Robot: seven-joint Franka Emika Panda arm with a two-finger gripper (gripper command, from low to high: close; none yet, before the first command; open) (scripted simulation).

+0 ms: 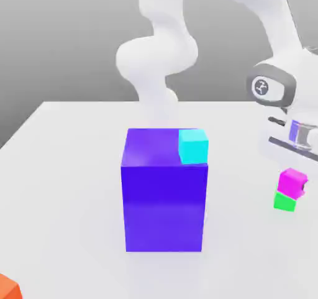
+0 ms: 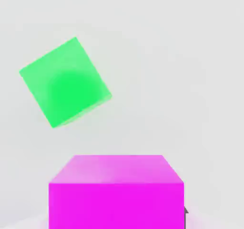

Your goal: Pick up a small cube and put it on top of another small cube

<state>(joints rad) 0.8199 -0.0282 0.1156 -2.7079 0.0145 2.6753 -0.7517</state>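
White tabletop (image 1: pixel 68 186), plain and matte, under a grey backdrop; contents as follows

Item: large glossy blue-purple rectangular block (image 1: pixel 164 198), standing upright near the middle of the tabletop

Item: small cyan cube (image 1: pixel 193 146), seated at the block's top corner toward the exterior view's right

Item: small plain magenta-pink cube (image 1: pixel 292 182), far toward the exterior view's right, appearing just above the green one and overlapping its upper edge; whether it rests on it or is held clear of it I cannot tell. From the hand view the magenta-pink cube (image 2: pixel 116 191) sits close to the camera

Item: small plain bright-green cube (image 1: pixel 285 201), on the tabletop directly beneath the magenta one in the exterior view; in the hand view the green cube (image 2: pixel 65 82) lies turned at an angle, apart from the magenta cube

Item: orange block corner (image 1: pixel 9 288), at the exterior view's lower left edge

Item: white robot arm (image 1: pixel 158 55), its claw (image 1: pixel 300 143) poised above the two small cubes; whether the claw is open or closed I cannot tell
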